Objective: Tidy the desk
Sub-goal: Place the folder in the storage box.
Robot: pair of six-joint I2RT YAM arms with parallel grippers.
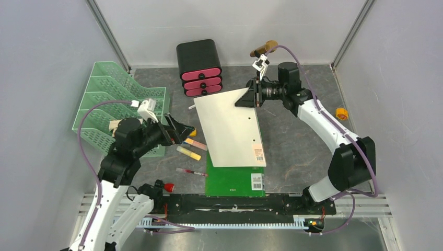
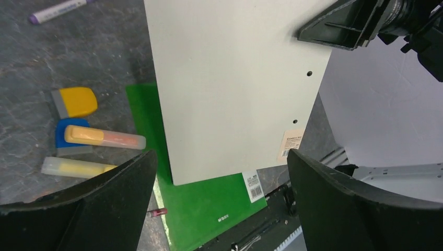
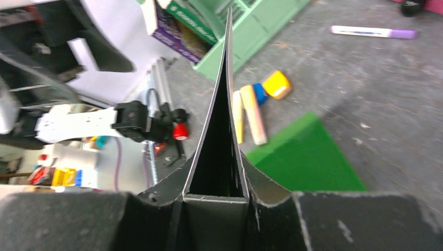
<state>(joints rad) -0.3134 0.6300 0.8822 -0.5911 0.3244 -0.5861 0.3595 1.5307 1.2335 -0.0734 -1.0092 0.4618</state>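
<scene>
The desk (image 1: 298,151) is a dark marbled surface. A white folder (image 1: 230,128) hangs tilted above it, held at its far right corner by my right gripper (image 1: 256,93), which is shut on the folder's spine (image 3: 217,157). Beneath it a green folder (image 1: 232,180) lies flat near the front edge. My left gripper (image 1: 183,130) stands open just left of the white folder (image 2: 235,83), with nothing between its fingers. Its wrist view looks down on the green folder (image 2: 209,204).
A mint-green tiered tray (image 1: 112,89) stands at the left and a black drawer box with pink fronts (image 1: 199,65) at the back. Highlighters (image 1: 188,152), a yellow eraser-like block (image 2: 77,101), a red pen (image 1: 190,172) and a purple-capped marker (image 2: 57,9) lie left of the folders. A small orange object (image 1: 341,113) sits at the right.
</scene>
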